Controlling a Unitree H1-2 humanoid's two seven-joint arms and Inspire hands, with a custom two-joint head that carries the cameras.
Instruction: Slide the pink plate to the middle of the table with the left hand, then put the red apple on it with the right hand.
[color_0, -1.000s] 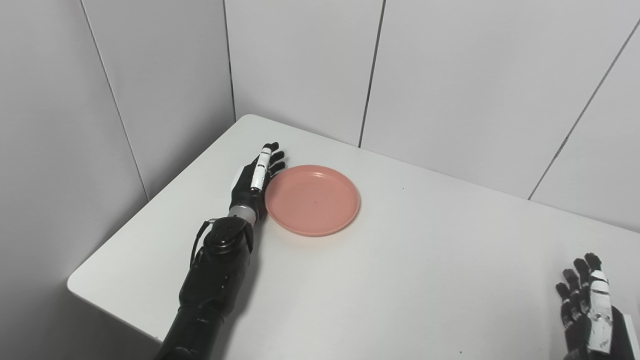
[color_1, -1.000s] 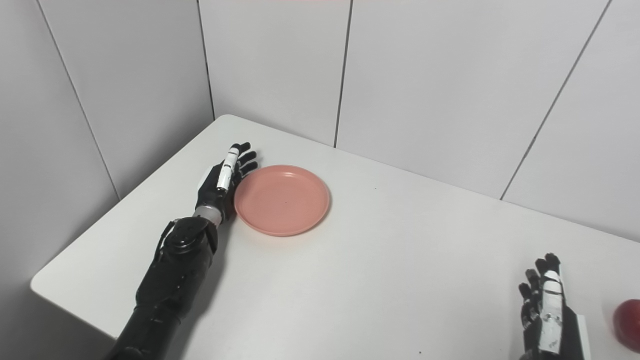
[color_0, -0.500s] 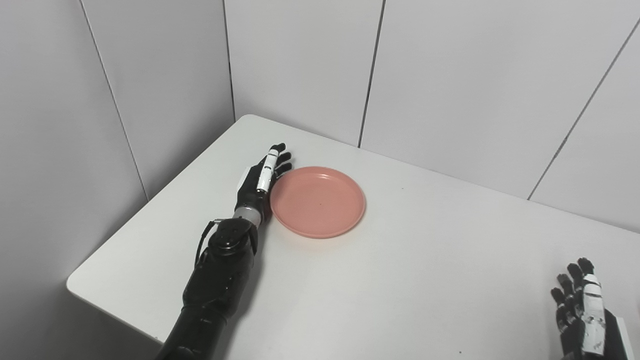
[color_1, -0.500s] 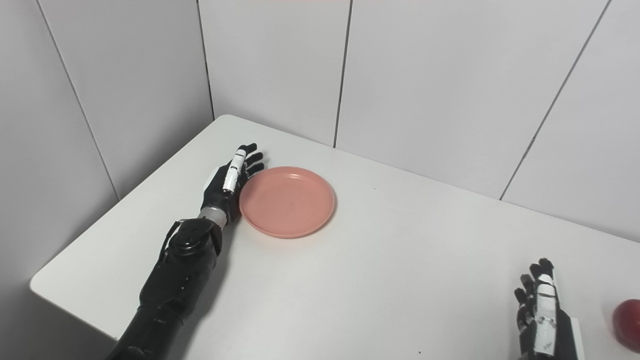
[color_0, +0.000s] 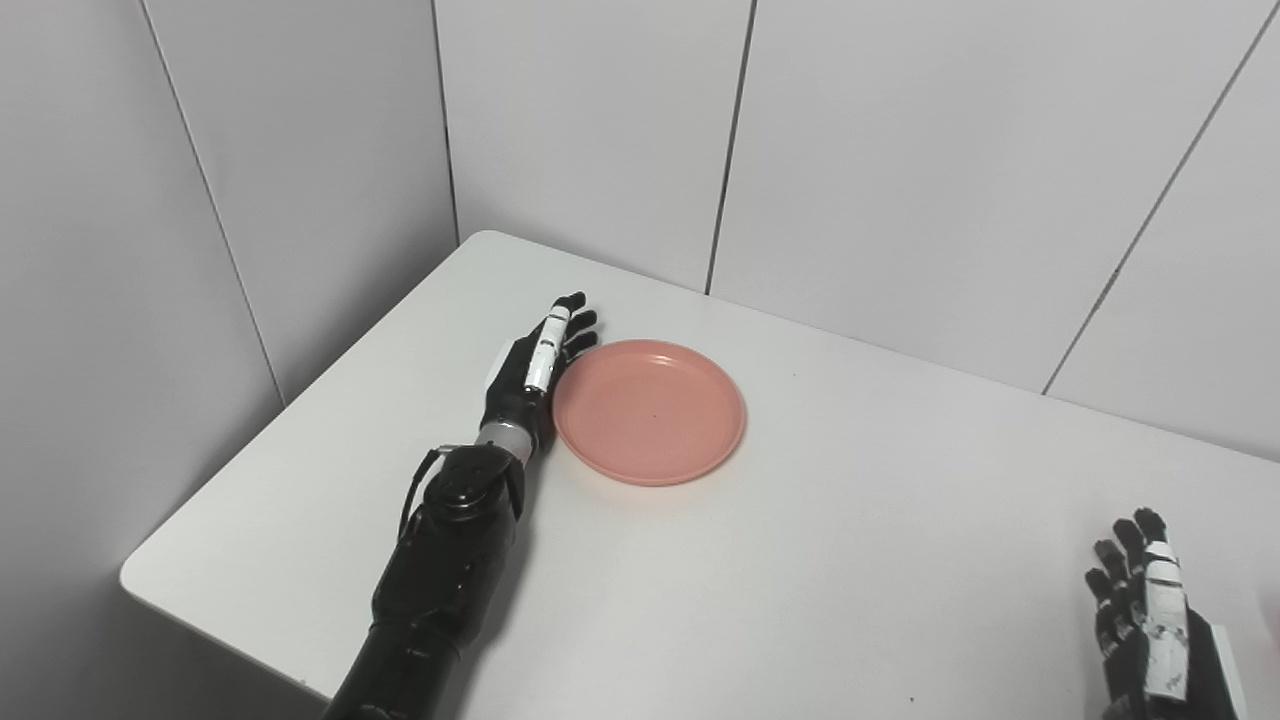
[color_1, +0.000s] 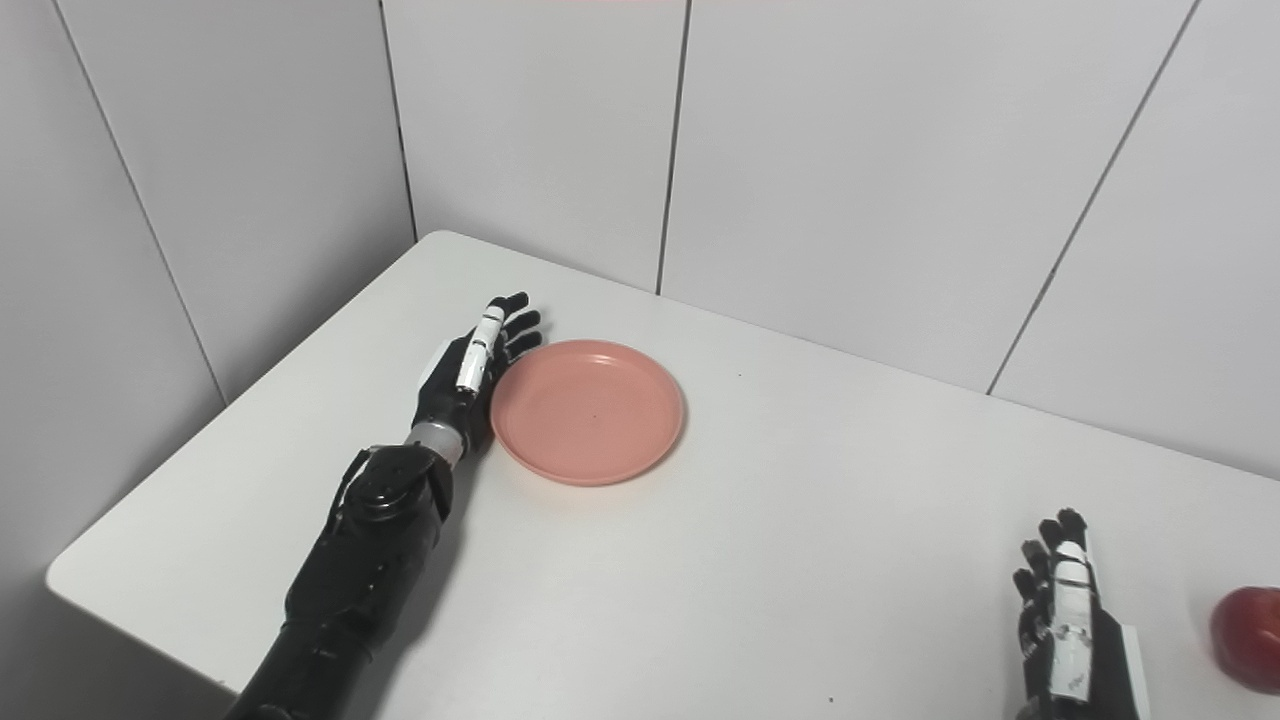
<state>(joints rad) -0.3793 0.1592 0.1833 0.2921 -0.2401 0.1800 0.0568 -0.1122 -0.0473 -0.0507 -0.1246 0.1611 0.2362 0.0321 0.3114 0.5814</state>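
The pink plate (color_0: 650, 410) lies flat on the white table (color_0: 800, 560), left of its middle. My left hand (color_0: 532, 368) is open, fingers straight, its edge pressed against the plate's left rim. My right hand (color_1: 1062, 620) is open with fingers spread near the table's front right, holding nothing. The red apple (color_1: 1245, 624) sits on the table just right of that hand, cut off by the edge of the right eye view; in the left eye view it is almost wholly out of sight.
Grey wall panels (color_0: 900, 150) close in the table at the back and on the left. The table's rounded front-left corner (color_0: 135, 580) is near my left forearm.
My left hand has pushed the plate a little to the right, toward the table's middle. The camera has also shifted slightly. The right hand has barely moved.
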